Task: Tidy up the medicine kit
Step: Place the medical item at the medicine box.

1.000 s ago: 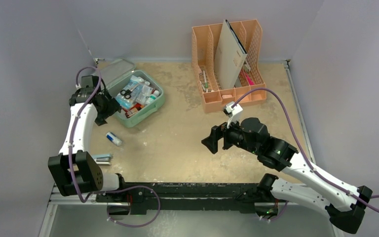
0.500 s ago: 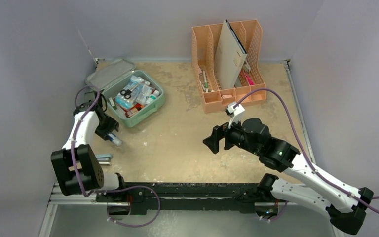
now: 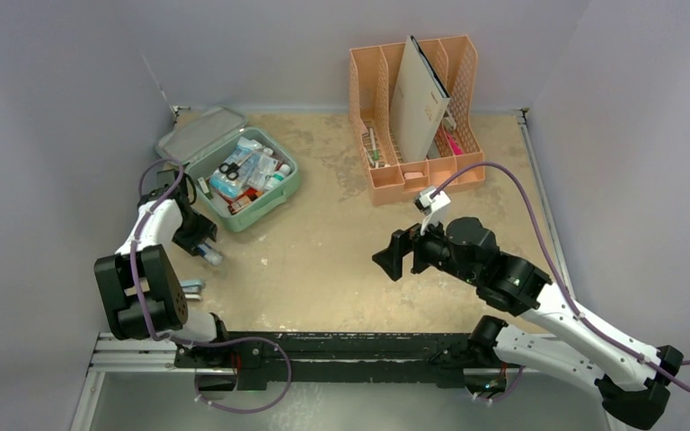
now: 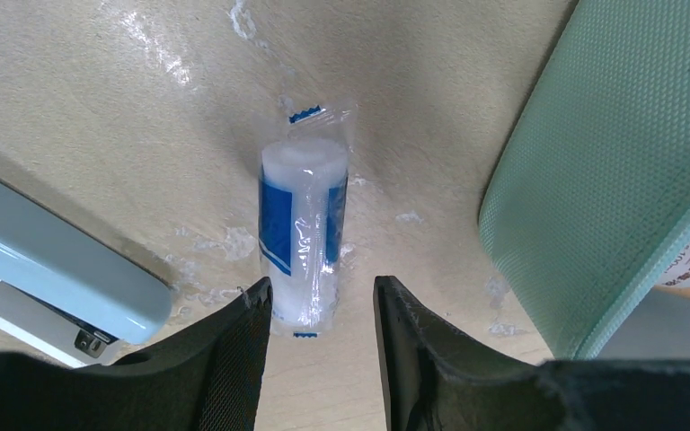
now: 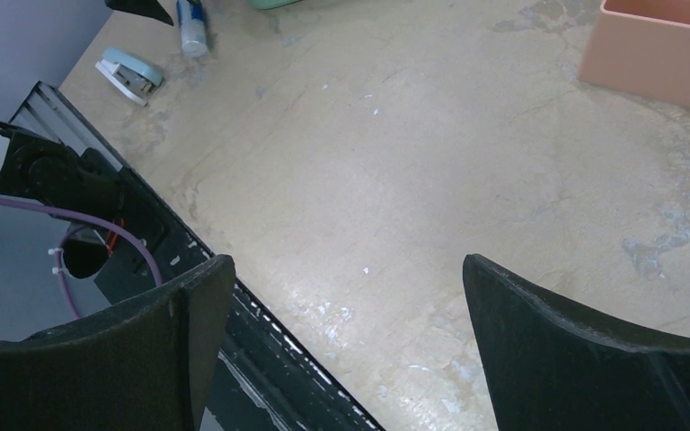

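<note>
On our left gripper (image 4: 323, 283) the fingers stand half-narrowed astride the near end of the wrapped bandage roll (image 4: 304, 233) — clamped or not, we cannot tell. A stapler (image 4: 45, 260) lies just left of them and the medicine kit (image 4: 593, 162) just right. The right gripper (image 5: 346, 260) gapes wide, holding nothing. We judge this the pick-up; the next move calls for a firm squeeze and a lift rightward into the kit.

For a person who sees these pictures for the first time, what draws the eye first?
The open mint-green medicine kit, crammed with supplies, sits far left, and a peach-orange file organizer stands at the far edge. Near the kit, the left fingers straddle the end of a wrapped white-and-blue roll on the table beside a pale blue stapler.
</note>
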